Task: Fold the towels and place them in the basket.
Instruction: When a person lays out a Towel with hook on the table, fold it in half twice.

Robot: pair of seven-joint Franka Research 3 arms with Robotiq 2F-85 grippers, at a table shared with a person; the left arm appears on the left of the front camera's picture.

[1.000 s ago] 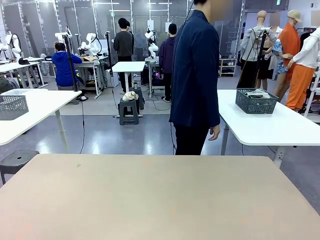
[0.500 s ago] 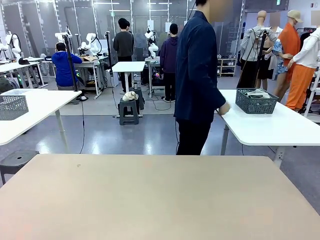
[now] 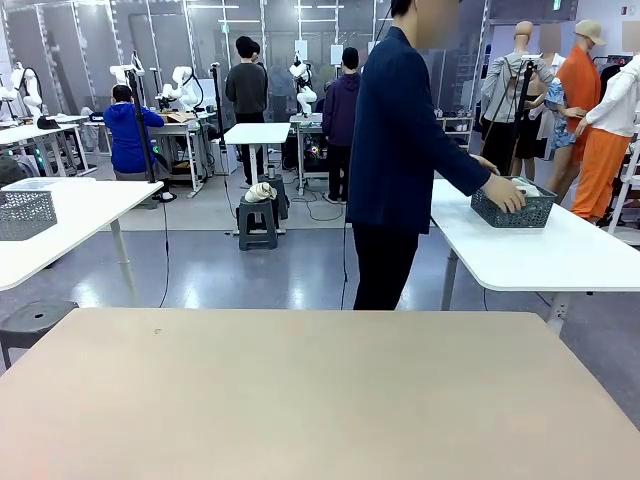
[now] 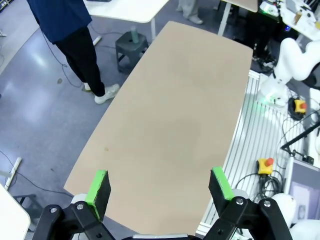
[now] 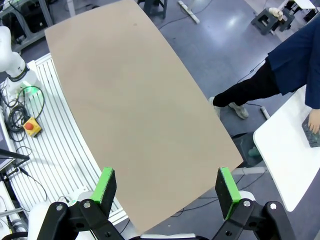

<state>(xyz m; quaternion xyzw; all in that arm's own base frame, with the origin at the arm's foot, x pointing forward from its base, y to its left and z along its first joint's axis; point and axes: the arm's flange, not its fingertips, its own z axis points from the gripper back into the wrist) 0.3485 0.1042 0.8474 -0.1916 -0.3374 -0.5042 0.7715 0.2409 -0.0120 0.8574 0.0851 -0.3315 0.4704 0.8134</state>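
The dark grey mesh basket stands on a white side table beyond the right far corner of my tan table. A person in a dark blue jacket stands at the far side with one hand on the basket's rim. Pale cloth shows above the rim; I cannot tell whether it is the towels. In the right wrist view a corner of the basket shows at the edge. My left gripper and right gripper hang high over the bare tan table, both open and holding nothing.
A second grey basket sits on a white table at the left. A dark stool stands by my table's left far corner, another stool farther back. A white robot base stands beside the table.
The person has turned toward the right side table and reached an arm out, bringing a hand onto the basket. Both grippers stay still and open.
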